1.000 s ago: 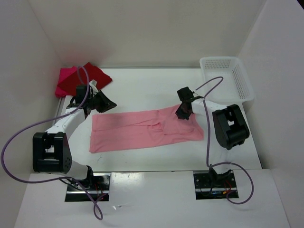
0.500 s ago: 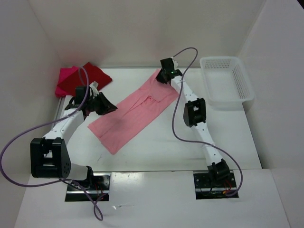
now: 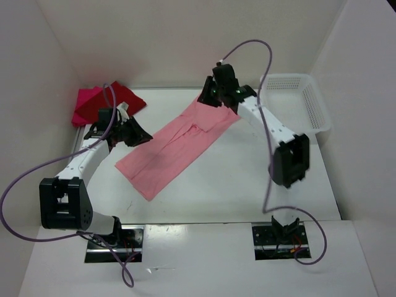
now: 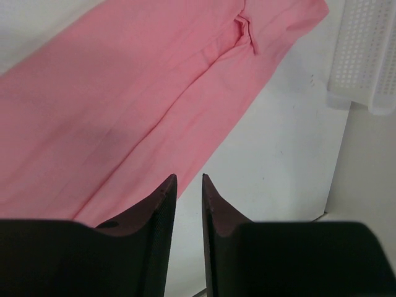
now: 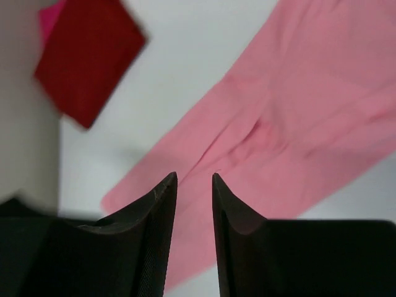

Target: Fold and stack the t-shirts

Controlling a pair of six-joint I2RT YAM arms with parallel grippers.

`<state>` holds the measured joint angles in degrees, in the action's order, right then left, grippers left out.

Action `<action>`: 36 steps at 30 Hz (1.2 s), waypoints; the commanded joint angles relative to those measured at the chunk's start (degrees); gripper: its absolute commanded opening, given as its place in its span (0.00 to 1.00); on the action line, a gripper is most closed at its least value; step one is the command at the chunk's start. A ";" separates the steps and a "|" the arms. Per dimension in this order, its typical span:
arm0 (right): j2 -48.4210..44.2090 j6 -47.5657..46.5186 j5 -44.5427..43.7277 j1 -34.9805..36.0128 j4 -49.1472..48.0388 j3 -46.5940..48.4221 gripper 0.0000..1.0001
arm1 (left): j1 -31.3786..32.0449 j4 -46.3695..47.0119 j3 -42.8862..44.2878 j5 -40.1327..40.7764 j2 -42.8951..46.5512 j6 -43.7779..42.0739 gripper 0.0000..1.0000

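At upper centre, the right gripper (image 3: 211, 96) has just opened, dropping the salmon shirt (image 3: 176, 145) diagonally. The left gripper (image 3: 142, 137) hovers slightly open, empty. Folding can resume.

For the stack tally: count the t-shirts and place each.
3: salmon-pink t-shirt spread diagonally mid-table; dark red t-shirt folded at the far-left corner, on top of the magenta t-shirt. More could hide underneath.

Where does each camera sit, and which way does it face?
Top: high behind the robot, looking down at the table; left arm and right arm show.
Left wrist: by the left hand, looking over the salmon shirt toward the basket; its fingers show.
Right wrist: by the right hand, looking down at the salmon shirt and red shirt; its fingers show.
Both wrist views share the salmon shirt.
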<state>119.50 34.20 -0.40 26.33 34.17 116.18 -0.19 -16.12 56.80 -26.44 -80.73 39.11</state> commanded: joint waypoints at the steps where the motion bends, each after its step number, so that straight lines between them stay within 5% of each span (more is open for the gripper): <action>1: -15.77 2.70 8.22 3.10 -11.31 -20.15 0.35 | -0.42 0.39 2.00 1.39 -0.48 -2.19 0.31; 5: -22.29 9.65 10.34 15.66 -19.55 -42.56 0.43 | -2.36 -1.45 1.48 2.87 -0.48 -3.42 0.33; 8: -22.30 16.75 12.80 22.86 -24.84 -50.58 0.43 | -2.36 -2.16 2.09 3.41 -0.48 -4.04 0.33; 20: -10.01 26.09 7.63 27.20 -35.66 -52.37 0.53 | -2.89 -1.37 4.38 2.18 -4.35 -4.57 0.35; 27: -0.42 29.78 4.10 27.20 -33.65 -46.31 0.30 | -1.23 -1.28 4.72 0.95 -6.98 -5.71 0.36; 28: -0.41 29.79 4.10 27.20 -33.65 -46.31 0.16 | -1.22 -1.28 5.60 0.95 -7.51 -5.71 0.37; 32: -3.83 27.95 5.23 27.20 -32.43 -50.34 0.01 | 0.01 -0.76 6.74 0.95 -7.51 -5.71 0.37; 36: -16.38 23.65 7.07 25.98 -29.17 -62.26 0.01 | 1.23 -0.23 8.51 2.09 -9.61 -5.71 0.38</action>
<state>111.20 61.80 7.20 53.19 -1.15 61.43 0.14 -18.41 62.22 -24.18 -89.17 34.65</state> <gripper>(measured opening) 0.015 0.383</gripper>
